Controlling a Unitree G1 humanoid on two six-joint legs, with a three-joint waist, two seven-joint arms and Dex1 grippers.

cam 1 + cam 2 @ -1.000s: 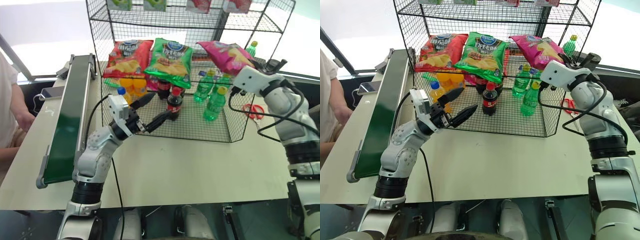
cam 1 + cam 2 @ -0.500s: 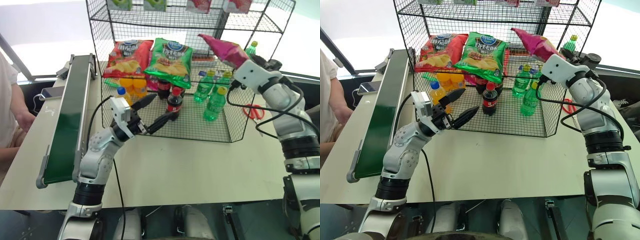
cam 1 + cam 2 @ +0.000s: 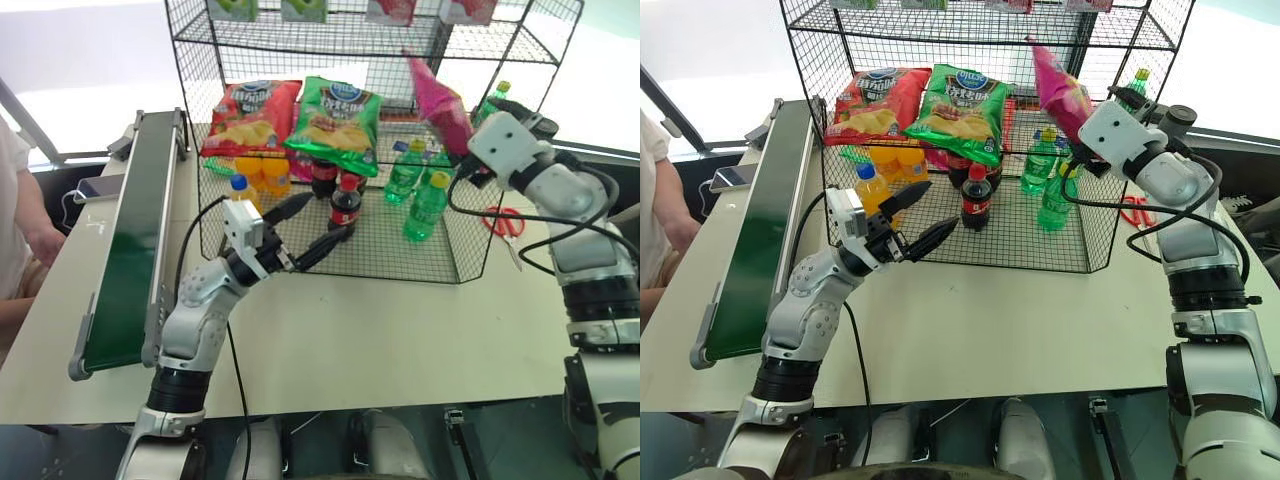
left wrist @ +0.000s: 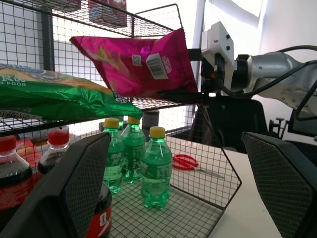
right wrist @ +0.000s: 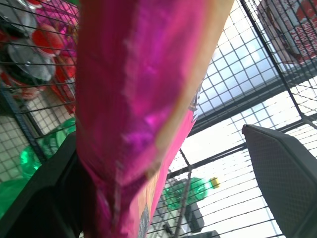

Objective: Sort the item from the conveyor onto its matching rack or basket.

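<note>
The shiny magenta-pink chip bag [image 3: 440, 100] stands on edge at the right end of the middle tier of the tall black wire-grid rack [image 3: 300, 25], its long axis running steeply from an upper corner, deeper in the rack, down toward the right gripper [image 3: 478, 150]. In the left wrist view its back faces out, with a white label patch; the print there is too small to read. The right gripper's fingers [image 5: 277, 173] are spread wide; the bag's lower end lies between them, against one finger and clear of the other.

Beside it on the same tier lie a green chip bag [image 3: 335, 122] and a red chip bag [image 3: 250, 115], each with a blue round logo I cannot read; "FOOD" shows on the green one.

The left gripper [image 3: 305, 225] hovers over the counter [image 3: 400, 330] before the rack, fingers wide apart and empty. The long dark-green conveyor belt [image 3: 130, 250] lies along the left side.
</note>
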